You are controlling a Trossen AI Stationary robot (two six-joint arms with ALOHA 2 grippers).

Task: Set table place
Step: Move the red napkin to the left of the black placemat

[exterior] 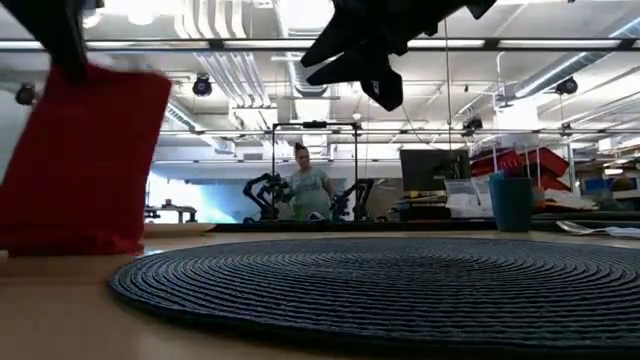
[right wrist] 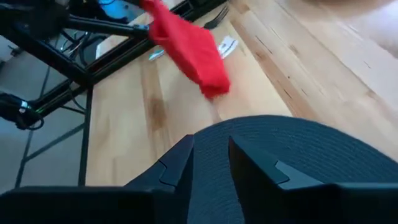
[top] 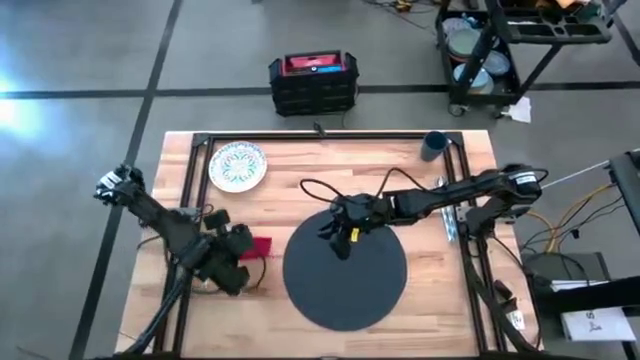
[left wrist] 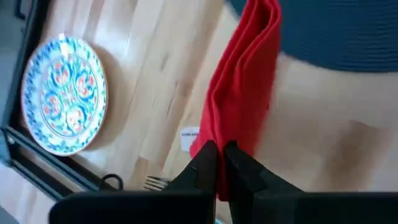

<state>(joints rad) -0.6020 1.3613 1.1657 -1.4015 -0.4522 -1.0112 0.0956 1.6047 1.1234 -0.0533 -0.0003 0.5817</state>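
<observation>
The round dark grey mat [top: 345, 268] lies flat on the table [top: 420, 180], near the front centre of the light plank surface. The left gripper [left wrist: 219, 163] is positioned off the left edge of the mat and is closed on one end of the red napkin [left wrist: 242, 99]; the folded cloth hangs clear of the tabletop, as the low view shows it suspended [exterior: 85, 155] beside the mat [exterior: 400, 285]. In the right wrist view the napkin [right wrist: 189, 46] is seen held above the planks, apart from the mat edge [right wrist: 298, 149]. The right gripper [top: 343, 238] hovers over the rear portion of the mat, holding nothing, with its fingers [right wrist: 177, 165] set a narrow gap apart. The small patterned plate [top: 237, 166] rests on the table at the rear left, well apart from the mat. The dark blue cup [top: 434, 146] stands upright at the rear right corner area, just inside the black rail frame. A fork [left wrist: 155, 182] lies on the planks near the left gripper, with its tines, neck and part of its handle visible. Silver cutlery [top: 450, 222] lies on the right side of the table; the individual pieces cannot be told apart. A person [exterior: 308, 190] stands in the room beyond the table.
</observation>
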